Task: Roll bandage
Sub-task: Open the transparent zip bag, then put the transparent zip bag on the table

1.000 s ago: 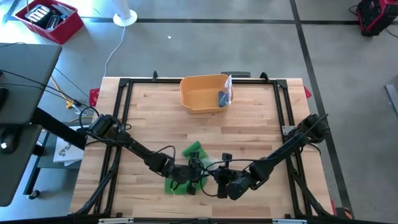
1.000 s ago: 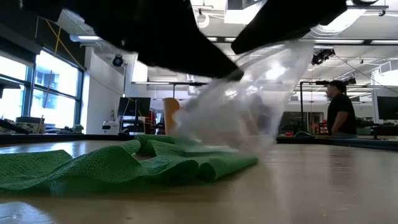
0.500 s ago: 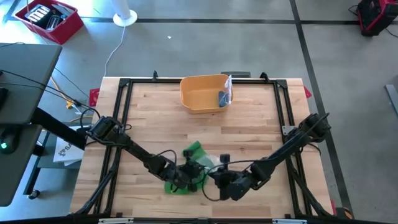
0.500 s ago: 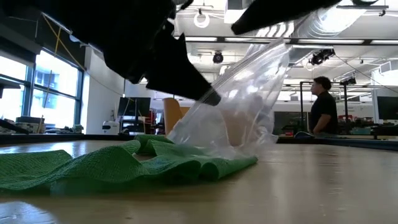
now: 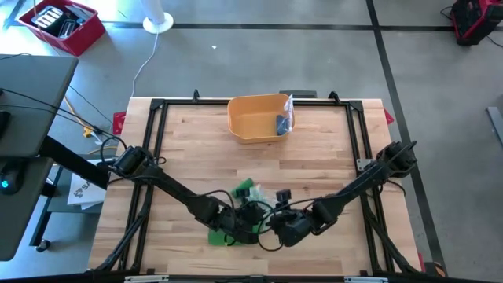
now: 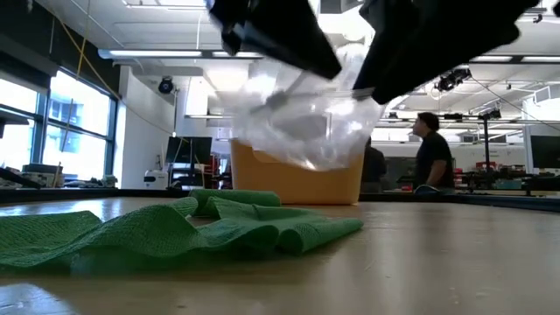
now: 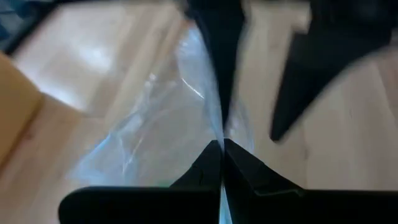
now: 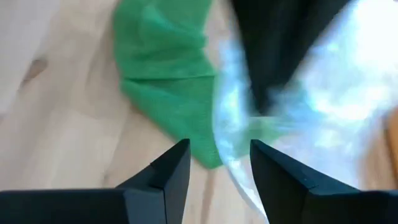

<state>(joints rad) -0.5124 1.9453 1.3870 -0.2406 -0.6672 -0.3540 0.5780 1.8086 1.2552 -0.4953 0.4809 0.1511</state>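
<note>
The green bandage (image 5: 236,212) lay flat and crumpled on the wooden table (image 5: 314,169), near the front edge and a little left of the middle. Both arms met right above it. The left gripper (image 7: 221,155) had its fingers pinched tight on a clear plastic bag (image 6: 302,122) and held it up off the bandage. The right gripper (image 8: 217,165) was just beside the bag with its fingers apart. A yellow bin (image 5: 255,118) sat at the far side.
</note>
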